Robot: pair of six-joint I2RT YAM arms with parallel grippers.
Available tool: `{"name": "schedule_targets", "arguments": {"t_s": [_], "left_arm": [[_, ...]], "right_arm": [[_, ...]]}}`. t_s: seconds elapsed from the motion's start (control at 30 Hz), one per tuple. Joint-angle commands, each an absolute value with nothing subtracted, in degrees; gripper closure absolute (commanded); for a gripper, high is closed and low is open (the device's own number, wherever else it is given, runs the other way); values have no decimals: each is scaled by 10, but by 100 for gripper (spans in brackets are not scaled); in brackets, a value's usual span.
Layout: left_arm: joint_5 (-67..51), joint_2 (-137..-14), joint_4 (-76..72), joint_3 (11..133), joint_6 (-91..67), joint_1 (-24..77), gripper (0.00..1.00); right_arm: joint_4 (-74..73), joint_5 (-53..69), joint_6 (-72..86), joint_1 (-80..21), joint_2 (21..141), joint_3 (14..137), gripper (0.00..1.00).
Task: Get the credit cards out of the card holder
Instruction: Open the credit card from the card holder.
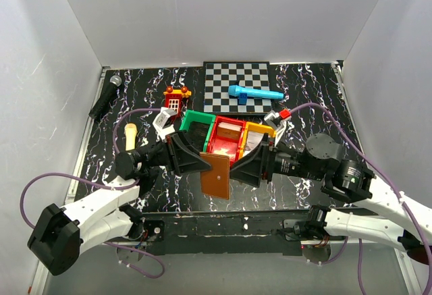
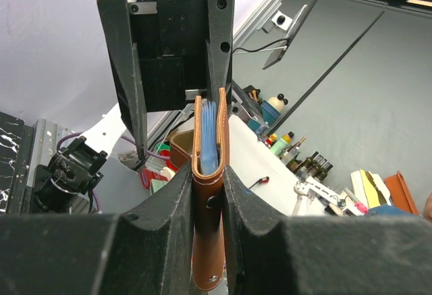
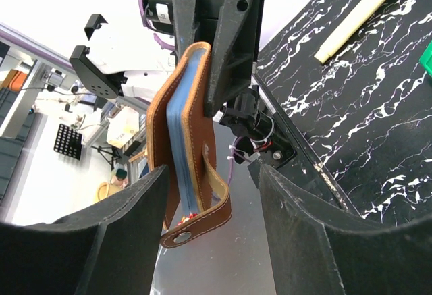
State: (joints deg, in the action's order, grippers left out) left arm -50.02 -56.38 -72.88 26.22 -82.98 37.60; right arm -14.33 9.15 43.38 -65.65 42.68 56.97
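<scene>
The card holder (image 1: pixel 217 177), a brown leather wallet, hangs upright in the air near the front of the table. My left gripper (image 1: pixel 197 163) is shut on its folded edge (image 2: pixel 208 204). Blue edges (image 2: pixel 209 133) show between the two leather halves; I cannot tell credit cards from pocket linings. My right gripper (image 1: pixel 236 168) stands open on the opposite side. In the right wrist view the holder (image 3: pixel 192 123) hangs between the two wide-apart fingers of the right gripper (image 3: pixel 212 231) without touching them. Its snap strap (image 3: pixel 202 217) curls loose at the bottom.
Green (image 1: pixel 196 127), red (image 1: pixel 228 137) and orange (image 1: pixel 258 135) bins sit just behind the grippers. Farther back lie a checkerboard (image 1: pixel 237 87) with a blue microphone-like toy (image 1: pixel 253 94), a red toy house (image 1: pixel 177 98) and a black microphone (image 1: pixel 105 96). A cream stick (image 1: pixel 130 136) lies left.
</scene>
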Motion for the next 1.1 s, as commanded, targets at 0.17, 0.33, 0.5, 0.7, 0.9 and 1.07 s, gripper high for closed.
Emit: {"name": "schedule_targets", "arguments": {"t_s": [0.17, 0.33, 0.5, 0.7, 0.9, 1.07], "left_arm": [[-494, -560, -744, 289, -839, 371, 100], [-497, -560, -743, 289, -843, 371, 100], [-499, -560, -733, 287, -841, 370, 100], [-504, -537, -657, 296, -798, 370, 70], [-458, -476, -416, 316, -686, 370, 35], [-389, -426, -288, 315, -628, 371, 2]], "right_arm": [[-97, 122, 439, -659, 453, 577, 45], [-77, 144, 441, -659, 470, 583, 53], [-69, 163, 441, -659, 483, 590, 74], [-103, 150, 433, -659, 478, 605, 99], [-263, 61, 404, -659, 488, 670, 99], [-395, -35, 403, -659, 525, 738, 99]]}}
